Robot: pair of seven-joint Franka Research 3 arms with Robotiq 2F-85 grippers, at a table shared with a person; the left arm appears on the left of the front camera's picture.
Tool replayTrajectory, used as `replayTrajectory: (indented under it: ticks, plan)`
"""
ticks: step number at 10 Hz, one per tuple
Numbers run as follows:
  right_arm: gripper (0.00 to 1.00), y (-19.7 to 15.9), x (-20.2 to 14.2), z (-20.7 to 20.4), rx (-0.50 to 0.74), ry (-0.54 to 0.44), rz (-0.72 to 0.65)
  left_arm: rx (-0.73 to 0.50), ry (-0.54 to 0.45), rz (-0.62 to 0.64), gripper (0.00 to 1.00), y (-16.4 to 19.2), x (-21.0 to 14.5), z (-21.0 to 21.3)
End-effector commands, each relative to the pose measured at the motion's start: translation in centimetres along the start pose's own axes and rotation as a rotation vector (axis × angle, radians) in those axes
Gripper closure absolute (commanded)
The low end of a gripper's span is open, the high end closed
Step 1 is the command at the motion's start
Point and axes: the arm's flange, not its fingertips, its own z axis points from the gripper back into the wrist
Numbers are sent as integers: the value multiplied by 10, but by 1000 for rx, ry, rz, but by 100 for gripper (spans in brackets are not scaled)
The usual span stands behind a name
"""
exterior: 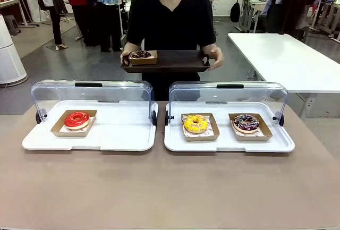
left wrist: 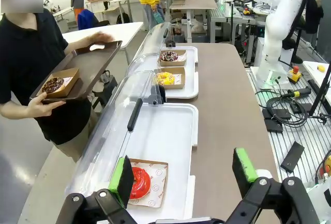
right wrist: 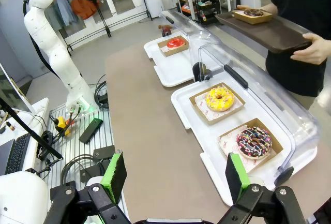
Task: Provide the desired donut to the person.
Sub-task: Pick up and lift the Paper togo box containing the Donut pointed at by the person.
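The person (exterior: 170, 17), in a black T-shirt and white mask, stands at the far side of the table (exterior: 170, 187) and holds a dark brown serving tray (exterior: 178, 62) at chest height. A chocolate donut (exterior: 141, 54) in a cardboard tray sits at the left end of it.

Two white display trays lie side by side on the table, each with its clear domed lid rolled back to the far side. The left display tray (exterior: 122, 134) holds a red-glazed donut (exterior: 77, 119) in a cardboard tray near its left end. The right display tray (exterior: 223, 144) holds a yellow sprinkled donut (exterior: 195, 124) on the left and a chocolate sprinkled donut (exterior: 246, 122) on the right, each in its own cardboard tray and apart from the other.

The left gripper (left wrist: 183, 171) hangs above the table's left end, released, jaws spread wide with nothing between them. The red-glazed donut lies below and just past one green pad. The right gripper (right wrist: 174, 169) hangs above the right end, likewise released and empty, with the chocolate sprinkled donut the nearest to it. Neither gripper touches any donut or tray.
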Motion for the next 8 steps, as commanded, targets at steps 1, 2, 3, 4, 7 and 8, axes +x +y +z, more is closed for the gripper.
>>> replayTrajectory:
  ticks: [1, 2, 3, 4, 7, 8]
  plan:
    - [0, 0, 1, 0, 8, -15, 1, 8, 4, 3, 0, 0, 0, 1]
    - [0, 0, 1, 0, 8, -15, 1, 8, 4, 3, 0, 0, 0, 1]
    - [0, 0, 1, 0, 8, -15, 1, 8, 4, 3, 0, 0, 0, 1]
    - [0, 0, 1, 0, 8, -15, 1, 8, 4, 3, 0, 0, 0, 1]
    - [0, 0, 1, 0, 8, -15, 1, 8, 4, 3, 0, 0, 0, 1]
    - [0, 0, 1, 0, 8, -15, 1, 8, 4, 3, 0, 0, 0, 1]
